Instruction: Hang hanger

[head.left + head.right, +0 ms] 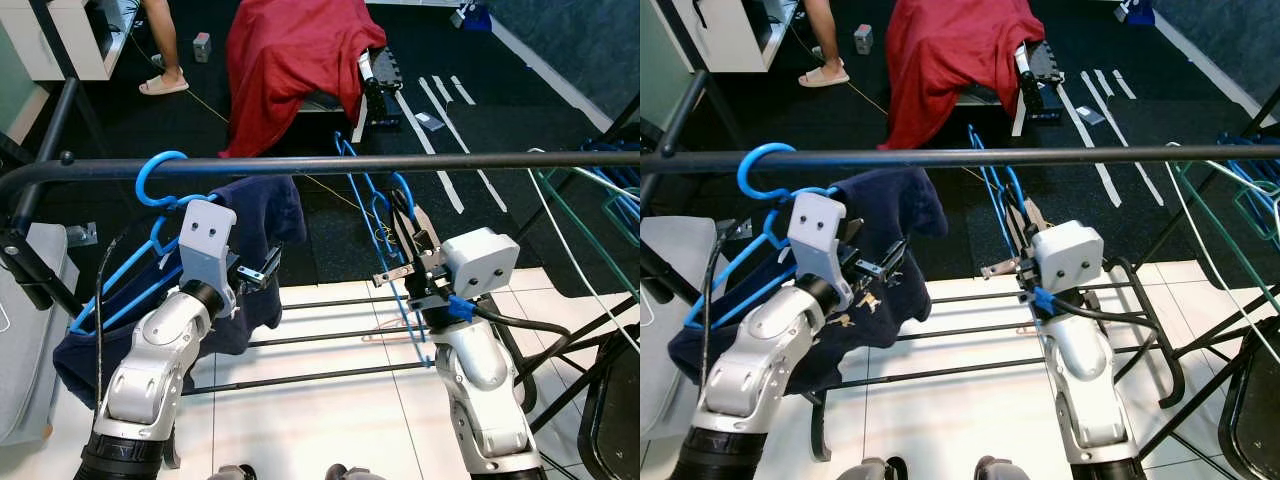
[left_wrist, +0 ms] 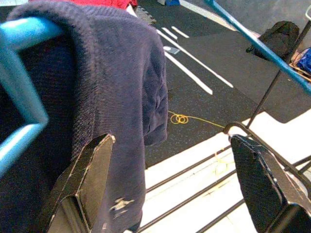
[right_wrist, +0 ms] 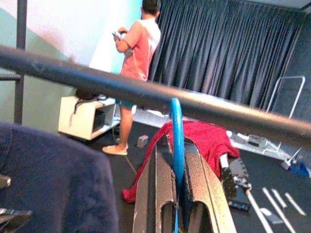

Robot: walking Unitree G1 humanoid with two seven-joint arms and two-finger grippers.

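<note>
Overhead, right end effector (image 1: 400, 232) clamps blue hanger (image 1: 372, 205) below rail (image 1: 400, 163)

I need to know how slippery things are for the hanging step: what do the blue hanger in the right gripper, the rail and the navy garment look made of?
The blue hanger, clamped between the right gripper's fingers, looks like smooth glossy plastic, possibly coated wire: it is thin and evenly coloured. The rail looks like dark painted metal tube with a dull sheen. The navy garment is a soft knit fabric, with a visible fuzzy surface.

Curtained studio-like room: dark curtains (image 3: 233, 53), floor mats (image 1: 480, 130) (taped), clothes rail (image 1: 400, 163).
</note>
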